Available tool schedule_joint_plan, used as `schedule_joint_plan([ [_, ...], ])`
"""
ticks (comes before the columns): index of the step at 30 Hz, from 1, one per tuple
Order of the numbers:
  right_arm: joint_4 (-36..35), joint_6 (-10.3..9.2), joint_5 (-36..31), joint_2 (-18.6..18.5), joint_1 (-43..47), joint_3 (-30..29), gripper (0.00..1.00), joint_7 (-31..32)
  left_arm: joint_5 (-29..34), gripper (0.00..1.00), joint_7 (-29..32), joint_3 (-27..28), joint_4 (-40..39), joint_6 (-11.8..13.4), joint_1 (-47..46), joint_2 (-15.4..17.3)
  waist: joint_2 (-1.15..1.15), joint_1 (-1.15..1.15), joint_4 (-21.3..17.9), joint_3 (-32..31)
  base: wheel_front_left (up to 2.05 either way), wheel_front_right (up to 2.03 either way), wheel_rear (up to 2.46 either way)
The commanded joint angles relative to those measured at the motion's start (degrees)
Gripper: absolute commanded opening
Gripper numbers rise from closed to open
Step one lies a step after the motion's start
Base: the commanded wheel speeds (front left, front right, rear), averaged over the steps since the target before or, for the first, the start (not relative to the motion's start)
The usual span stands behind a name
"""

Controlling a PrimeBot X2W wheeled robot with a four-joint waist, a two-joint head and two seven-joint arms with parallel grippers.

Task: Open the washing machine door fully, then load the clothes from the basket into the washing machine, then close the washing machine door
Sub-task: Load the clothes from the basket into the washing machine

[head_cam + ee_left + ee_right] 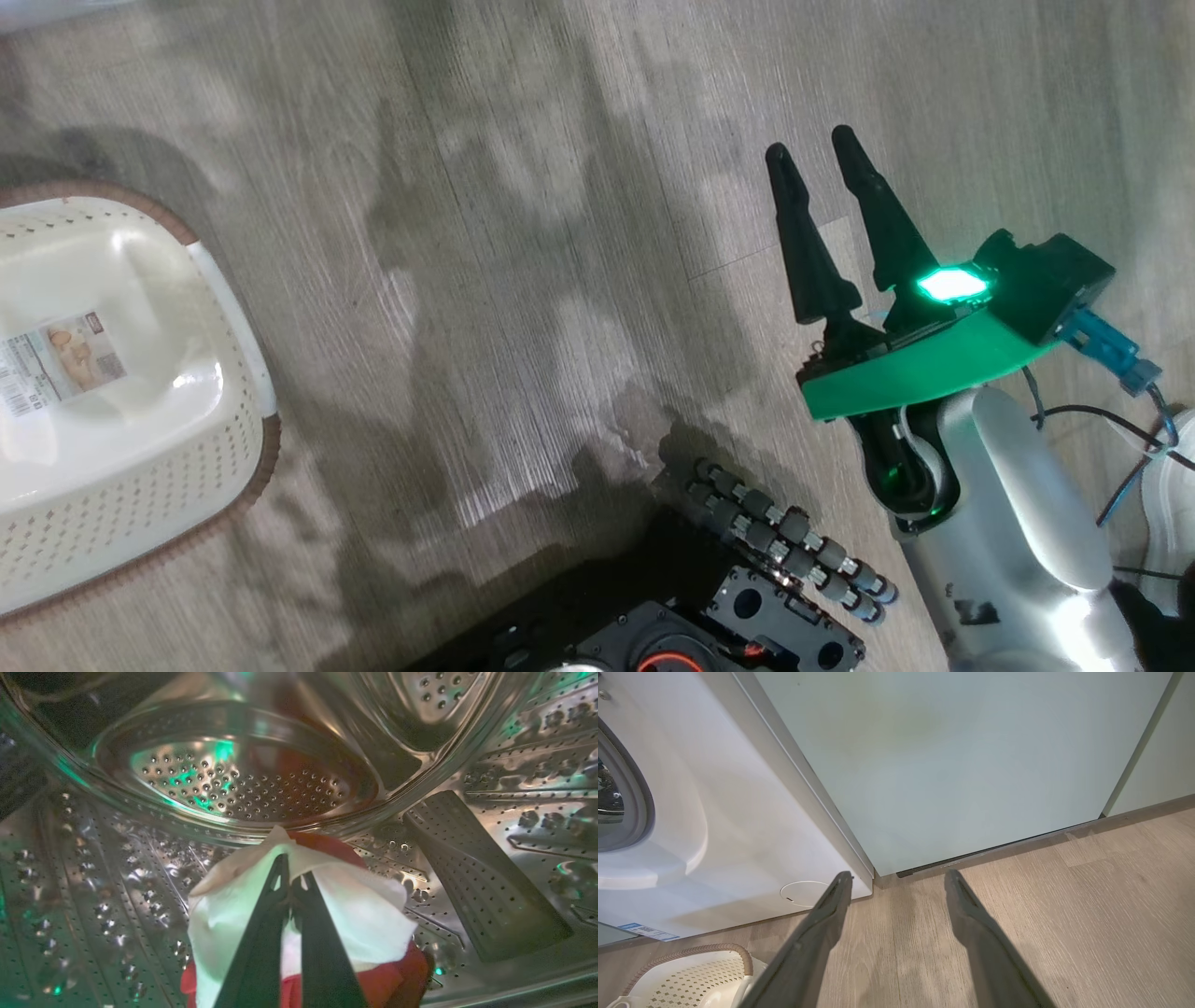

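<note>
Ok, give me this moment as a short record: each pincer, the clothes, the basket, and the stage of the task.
left pincer: shut on the clothes, inside the drum
right pincer: open, holding nothing, above the floor
clothes: red and white bundle, low in the drum
basket: on the floor, no clothes in its visible part, label showing
washing machine: white front, beside a pale cabinet
stage: loading, clothes not yet released
</note>
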Motion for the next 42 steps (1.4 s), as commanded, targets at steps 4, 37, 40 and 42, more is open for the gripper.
schedule_joint_plan([
  [4, -1.47, 0.0, 0.3, -0.16, 1.01, 0.55, 1.0, -0.53, -0.97, 0.0, -0.39, -0.01, -0.36, 0.07, -2.64, 1.23, 0.0, 0.0, 0.1, 0.18, 0.0, 0.0, 0.0],
  [37, -0.86, 0.0, -4.72, -0.16, 1.94, -3.73, 1.0, -0.53, -7.9, 1.0, -6.42, -0.14, 2.78, -4.1, 10.05, -4.79, 0.0, 0.0, 6.42, -8.49, 0.0, 0.0, 0.0],
  [40, -0.48, 0.0, -5.59, -0.16, 2.8, -4.11, 1.0, -0.53, -8.76, 1.0, -6.8, -0.38, 2.74, -5.27, 13.85, -6.02, 0.0, 0.0, 7.57, -10.73, 0.0, 0.0, 0.0],
  [42, -0.41, 0.0, -6.12, -0.16, 3.28, -4.41, 1.0, -0.53, -9.29, 1.0, -6.99, -0.44, 2.28, -5.64, 16.39, -6.65, 0.0, 0.0, 8.32, -12.26, 0.0, 0.0, 0.0],
])
